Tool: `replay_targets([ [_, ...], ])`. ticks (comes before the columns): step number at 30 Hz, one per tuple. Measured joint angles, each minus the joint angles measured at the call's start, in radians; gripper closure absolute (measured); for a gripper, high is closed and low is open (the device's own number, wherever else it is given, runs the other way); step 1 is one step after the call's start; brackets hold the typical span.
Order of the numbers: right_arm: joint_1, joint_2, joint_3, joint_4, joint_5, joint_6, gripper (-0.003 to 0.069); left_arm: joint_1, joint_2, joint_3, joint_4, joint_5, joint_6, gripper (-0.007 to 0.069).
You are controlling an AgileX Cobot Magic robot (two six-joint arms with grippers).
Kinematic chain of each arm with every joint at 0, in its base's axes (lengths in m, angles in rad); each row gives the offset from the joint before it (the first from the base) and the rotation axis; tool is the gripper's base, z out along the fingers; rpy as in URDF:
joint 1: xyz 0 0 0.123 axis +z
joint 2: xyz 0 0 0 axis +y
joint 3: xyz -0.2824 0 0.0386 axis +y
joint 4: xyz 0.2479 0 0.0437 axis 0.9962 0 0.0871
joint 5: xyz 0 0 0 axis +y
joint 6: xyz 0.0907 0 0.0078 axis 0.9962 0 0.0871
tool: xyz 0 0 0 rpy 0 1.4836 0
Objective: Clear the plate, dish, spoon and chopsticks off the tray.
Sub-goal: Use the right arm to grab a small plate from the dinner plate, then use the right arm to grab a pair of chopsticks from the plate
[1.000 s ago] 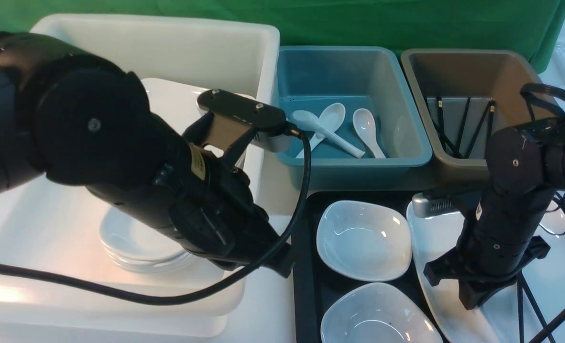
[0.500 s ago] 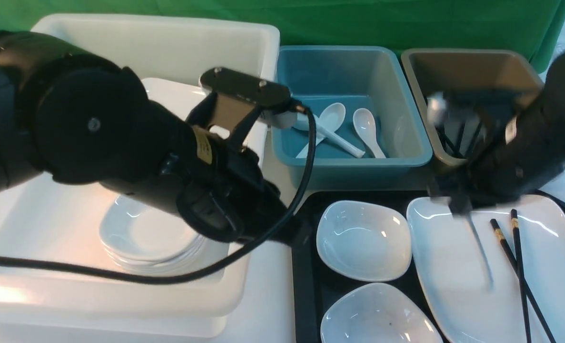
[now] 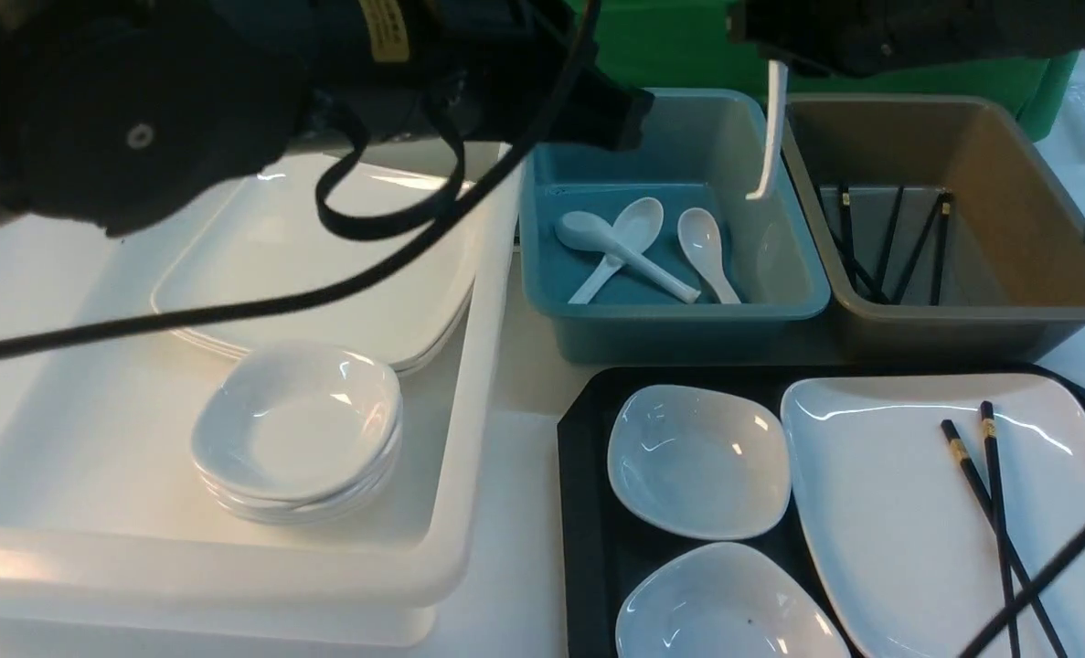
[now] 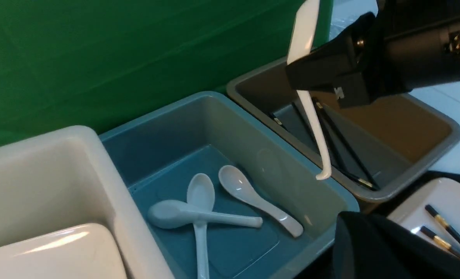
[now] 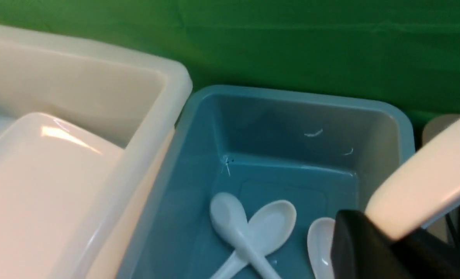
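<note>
My right gripper (image 3: 778, 50) is shut on the bowl end of the white spoon (image 3: 771, 137), high at the back. The spoon's handle hangs down over the right wall of the blue bin (image 3: 542, 274). The black tray (image 3: 583, 512) lies at the front right. On it sit two small white dishes (image 3: 697, 461) (image 3: 725, 608) and the large white plate (image 3: 880, 512). The black chopsticks (image 3: 990, 493) lie crossed on the plate. My left gripper (image 3: 622, 117) is shut and empty, raised above the blue bin's left rim.
Three white spoons (image 3: 638, 242) lie in the blue bin. The brown bin (image 3: 962, 315) to its right holds several black chopsticks. The white tub (image 3: 469, 384) on the left holds stacked plates and stacked small dishes. A green cloth hangs behind the bins.
My right arm has risen from the plate with the spoon and swung back over the blue bin's right wall. My left arm has lifted up and back from over the white tub.
</note>
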Motion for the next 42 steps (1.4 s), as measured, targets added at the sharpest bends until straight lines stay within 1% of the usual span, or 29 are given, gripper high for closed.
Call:
replay_targets([
  [4,0.0,0.112,-0.05,0.001,-0.034,0.002,0.06,0.055,0.017,0.0,-0.005,0.026,-0.02,0.0623],
  [7,0.0,0.18,-0.08,0.001,-0.037,0.014,0.0573,0.075,0.02,0.0,-0.023,0.049,-0.023,0.0623],
  [10,0.0,0.226,-0.095,0.002,-0.037,0.025,0.0487,0.075,0.021,0.0,-0.046,0.058,-0.023,0.0623],
  [12,0.0,0.249,-0.099,0.005,-0.009,0.027,0.0369,0.075,0.023,0.0,-0.07,0.06,-0.023,0.0623],
  [13,0.001,0.251,-0.099,0.006,0.003,0.027,0.034,0.075,0.023,0.0,-0.081,0.062,-0.023,0.0623],
  [14,0.001,0.251,-0.099,0.008,0.032,0.027,0.0283,0.075,0.023,0.0,-0.091,0.068,-0.023,0.0623],
  [17,0.001,0.229,-0.1,0.009,0.124,0.018,0.0227,0.075,0.023,0.0,-0.098,0.1,-0.021,0.0623],
  [18,0.001,0.206,-0.1,0.009,0.192,-0.009,0.0223,0.075,0.023,0.0,-0.103,0.121,-0.016,0.0623],
  [20,0.0,0.146,-0.1,0.008,0.329,-0.07,0.0263,0.075,0.023,0.0,-0.122,0.176,0.013,0.0623],
  [21,-0.001,0.11,-0.1,0.007,0.403,-0.105,0.0311,0.075,0.023,0.0,-0.144,0.213,0.039,0.0623],
  [22,-0.003,0.065,-0.101,0.006,0.476,-0.135,0.0377,0.075,0.023,0.0,-0.17,0.242,0.069,0.0623],
  [23,-0.003,0.065,-0.102,0.005,0.504,-0.14,0.0407,0.075,0.023,0.0,-0.177,0.247,0.077,0.0623],
  [24,-0.016,0.001,-0.104,0.005,0.611,-0.167,0.0527,0.075,0.023,0.0,-0.235,0.283,0.147,0.0623],
  [25,-0.025,-0.03,-0.107,0.005,0.688,-0.171,0.0573,0.075,0.023,0.0,-0.279,0.306,0.214,0.0623],
  [27,-0.053,-0.077,-0.108,0.004,0.812,-0.176,0.0615,0.075,0.024,0.0,-0.384,0.35,0.33,0.0623],
  [29,-0.078,-0.102,-0.1,0.002,0.86,-0.176,0.0631,0.075,0.027,0.0,-0.464,0.391,0.401,0.0623],
  [30,-0.081,-0.109,-0.097,0.002,0.862,-0.176,0.0633,0.075,0.027,0.0,-0.473,0.396,0.41,0.0623],
  [31,-0.11,-0.132,-0.064,0.001,0.862,-0.166,0.0634,0.071,0.033,0.0,-0.531,0.444,0.473,0.0623],
  [33,-0.144,-0.157,-0.013,0.0,0.862,-0.149,0.0628,0.056,0.044,0.0,-0.554,0.489,0.514,0.0623],
  [35,-0.179,-0.177,0.07,0.0,0.862,-0.124,0.0589,0.029,0.057,0.0,-0.557,0.522,0.535,0.0623],
  [37,-0.207,-0.184,0.161,-0.002,0.857,-0.105,0.051,-0.003,0.067,0.0,-0.557,0.531,0.546,0.0623],
  [38,-0.221,-0.184,0.219,-0.003,0.841,-0.091,0.0443,-0.026,0.075,0.001,-0.557,0.529,0.55,0.0623],
  [39,-0.228,-0.183,0.257,-0.004,0.828,-0.08,0.0394,-0.04,0.078,0.001,-0.557,0.529,0.55,0.0623],
  [40,-0.237,-0.179,0.303,-0.006,0.784,-0.072,0.0319,-0.061,0.086,0.001,-0.557,0.528,0.55,0.0623],
  [41,-0.242,-0.172,0.353,-0.006,0.734,-0.068,0.0259,-0.075,0.092,0.001,-0.557,0.528,0.55,0.0623],
  [42,-0.245,-0.168,0.375,-0.006,0.715,-0.065,0.0227,-0.082,0.097,0.001,-0.557,0.528,0.55,0.0623],
])
